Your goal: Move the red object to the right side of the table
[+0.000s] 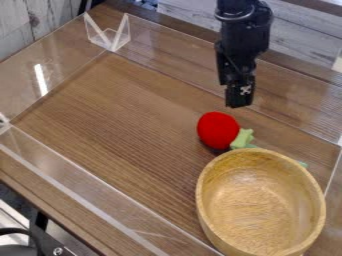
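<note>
Your red object (218, 130) sits free on the tabletop (120, 120), touching the wooden bowl (261, 205) rim; its green tuft is half hidden behind it. Above, apart from it, the fingers (239, 96) hang, too dark to tell whether spread or clenched.

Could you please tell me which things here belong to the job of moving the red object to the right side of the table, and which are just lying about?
Part of the job:
- red object
- table
- tool, above and apart from the red object

Just lying about:
- wooden bowl
- green cloth piece
- clear acrylic stand
</note>
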Controlling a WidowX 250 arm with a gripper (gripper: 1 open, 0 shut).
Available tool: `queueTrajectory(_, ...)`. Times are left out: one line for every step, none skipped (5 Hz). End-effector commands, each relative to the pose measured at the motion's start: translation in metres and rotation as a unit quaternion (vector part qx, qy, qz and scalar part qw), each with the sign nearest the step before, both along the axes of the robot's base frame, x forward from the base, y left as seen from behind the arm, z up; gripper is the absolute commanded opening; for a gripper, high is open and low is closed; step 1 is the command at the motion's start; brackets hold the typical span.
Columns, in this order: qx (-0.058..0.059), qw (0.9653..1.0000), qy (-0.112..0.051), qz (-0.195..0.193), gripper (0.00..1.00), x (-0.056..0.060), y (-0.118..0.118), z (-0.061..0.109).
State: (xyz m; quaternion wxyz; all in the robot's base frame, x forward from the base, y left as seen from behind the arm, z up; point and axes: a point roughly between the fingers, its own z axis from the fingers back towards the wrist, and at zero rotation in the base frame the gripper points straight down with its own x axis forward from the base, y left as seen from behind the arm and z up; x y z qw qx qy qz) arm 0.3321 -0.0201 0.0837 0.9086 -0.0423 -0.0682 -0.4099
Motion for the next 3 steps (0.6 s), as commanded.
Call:
queueTrajectory(0.0,0.9997,-0.018,-0.016,1.0,0.004,0.007,0.011)
queueTrajectory(-0.001,0.9999,-0.011,-0.01,1.0,-0.004,0.013,-0.014)
queueTrajectory(0.001,1.0,-0.004,-0.003,1.0,-0.008,0.016,-0.04)
